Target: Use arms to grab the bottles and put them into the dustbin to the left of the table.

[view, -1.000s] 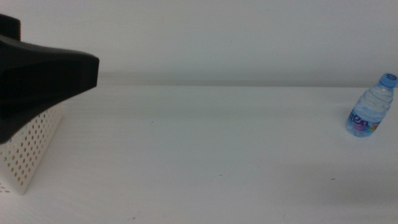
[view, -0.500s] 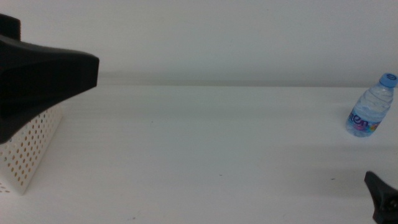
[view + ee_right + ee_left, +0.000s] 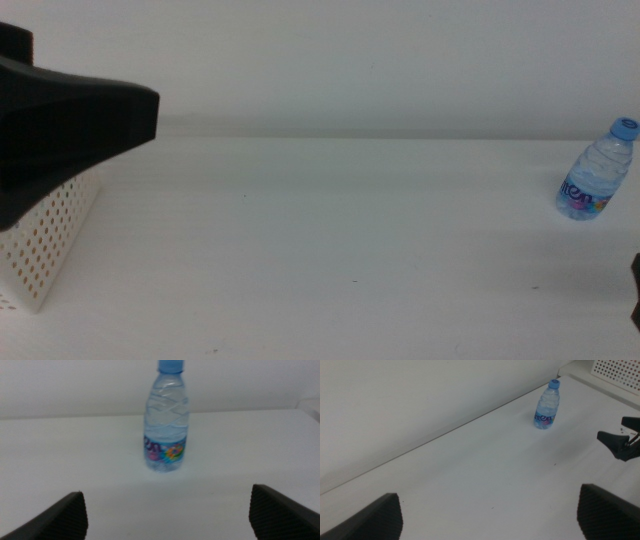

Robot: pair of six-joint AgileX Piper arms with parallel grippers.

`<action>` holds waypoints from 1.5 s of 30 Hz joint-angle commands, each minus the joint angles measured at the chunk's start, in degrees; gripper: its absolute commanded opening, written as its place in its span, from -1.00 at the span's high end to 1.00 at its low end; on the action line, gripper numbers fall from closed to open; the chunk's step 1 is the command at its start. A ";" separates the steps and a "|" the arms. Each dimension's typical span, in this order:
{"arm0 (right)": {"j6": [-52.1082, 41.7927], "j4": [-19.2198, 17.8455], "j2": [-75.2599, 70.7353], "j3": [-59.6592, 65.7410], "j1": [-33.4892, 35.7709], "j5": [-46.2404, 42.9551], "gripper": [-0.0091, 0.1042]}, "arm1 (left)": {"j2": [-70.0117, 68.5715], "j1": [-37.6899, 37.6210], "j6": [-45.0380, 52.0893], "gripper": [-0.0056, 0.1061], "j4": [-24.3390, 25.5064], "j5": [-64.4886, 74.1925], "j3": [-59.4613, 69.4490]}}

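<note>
One small clear plastic water bottle with a blue cap (image 3: 596, 172) is all you have left on the broad white tabletop (image 3: 340, 240); it stands upright at the far right, untouched. Your right gripper (image 3: 167, 512) faces it from the near side, jaws spread wide and empty. Your left gripper (image 3: 490, 517) hangs high, well in front of the white perforated plastic basket (image 3: 45, 240) at the left edge, jaws also wide, holding nothing. I judge the task nearly done; this bottle still needs grasping and binning.
</note>
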 commanded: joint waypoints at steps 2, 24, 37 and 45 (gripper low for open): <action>-0.17 -0.37 2.84 2.51 -2.83 -6.65 -0.66 | -0.34 -0.35 -0.49 -0.78 0.04 -0.95 -0.02; -0.40 2.38 32.50 -5.58 -5.27 -25.20 -0.66 | -0.34 -0.35 -0.49 -0.78 0.04 -0.95 -0.02; -0.74 3.45 45.45 -16.25 -5.27 -25.20 -0.66 | -0.34 -0.35 -0.49 -0.78 0.04 -0.95 -0.02; -0.74 1.63 49.30 -20.89 -3.95 -23.18 -0.66 | -0.34 -0.35 -0.49 -0.78 0.04 -0.95 -0.02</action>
